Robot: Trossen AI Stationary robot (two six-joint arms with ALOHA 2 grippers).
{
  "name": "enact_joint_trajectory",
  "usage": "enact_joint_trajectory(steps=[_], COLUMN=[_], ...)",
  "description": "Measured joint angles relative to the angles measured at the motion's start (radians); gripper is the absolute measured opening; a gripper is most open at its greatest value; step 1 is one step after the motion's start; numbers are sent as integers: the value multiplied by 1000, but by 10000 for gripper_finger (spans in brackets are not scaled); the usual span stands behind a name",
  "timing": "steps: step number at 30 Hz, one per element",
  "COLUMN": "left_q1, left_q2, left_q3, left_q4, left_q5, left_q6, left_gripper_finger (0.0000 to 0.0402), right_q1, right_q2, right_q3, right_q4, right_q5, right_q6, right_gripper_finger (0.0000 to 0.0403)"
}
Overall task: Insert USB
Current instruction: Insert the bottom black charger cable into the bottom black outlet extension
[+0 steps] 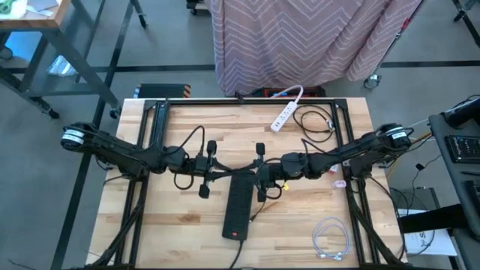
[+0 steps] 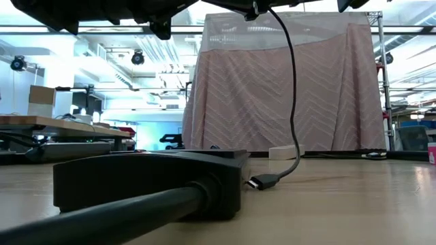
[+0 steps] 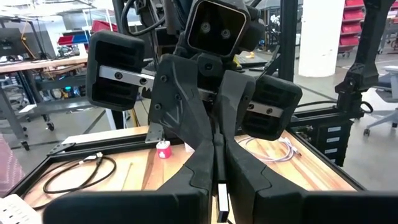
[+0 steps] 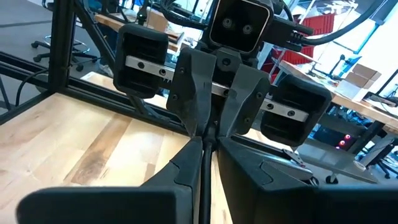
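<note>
A black power strip [image 1: 237, 206] lies on the wooden table, seen close up in the low view [image 2: 150, 180]. Above it my left gripper [image 1: 223, 173] and my right gripper [image 1: 251, 174] meet tip to tip, both level and both shut on a thin black USB cable [image 2: 293, 102]. The cable hangs down from them in a curve. Its plug [image 2: 262, 182] rests on the table beside the strip's end. In each wrist view the other gripper faces the camera [image 3: 214, 127] [image 4: 208, 129]. My left gripper pinches a thin stretch of the cable between its two fingers; a pale sliver [image 3: 221, 198] shows in the slit. The fingers come level from the table's left. Which part of the cable it has, the fingers hide. My right gripper pinches the black cable [image 4: 204, 171] between its two fingers; it runs along the slit between them. The fingers come level from the table's right, their tips right against the left gripper's. The cable is clear of the table here.
A white power strip [image 1: 286, 112] and a coiled black cable [image 1: 315, 120] lie at the far right. A white coiled cable [image 1: 330, 240] lies near the right front. A small pink thing [image 1: 339, 182] sits under the right arm. A chevron cloth [image 1: 300, 37] hangs beyond the far edge.
</note>
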Motion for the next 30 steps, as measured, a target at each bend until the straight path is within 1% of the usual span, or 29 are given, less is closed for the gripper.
enact_joint_trajectory(steps=[3,5,11,15,18,21,22,25,30], left_q1=[0,-1,-1,-1,1,1,1,0,0], left_q2=[0,0,0,0,-4,-39,-55,-109,-226], left_q3=[0,0,0,2,0,0,0,0,0], left_q4=[-5,-10,-35,-52,-125,-182,-194,-287,-500], left_q5=[-4,-28,-61,-66,-73,-75,-75,-73,-81], left_q6=[5,5,13,13,19,32,33,27,-35], left_gripper_finger=[10,10,17,42,66,92,101,126,153], right_q1=[0,0,-1,-2,-3,-7,-9,-19,-38], right_q2=[0,0,0,0,-3,-14,-18,-37,-41], right_q3=[0,0,0,0,4,4,4,44,172], right_q4=[0,-2,-8,-5,6,-36,-60,-220,-607], right_q5=[0,3,10,7,0,-3,-1,0,3], right_q6=[0,0,8,8,9,8,8,3,-34], right_gripper_finger=[21,9,5,3,2,1,1,1,1])
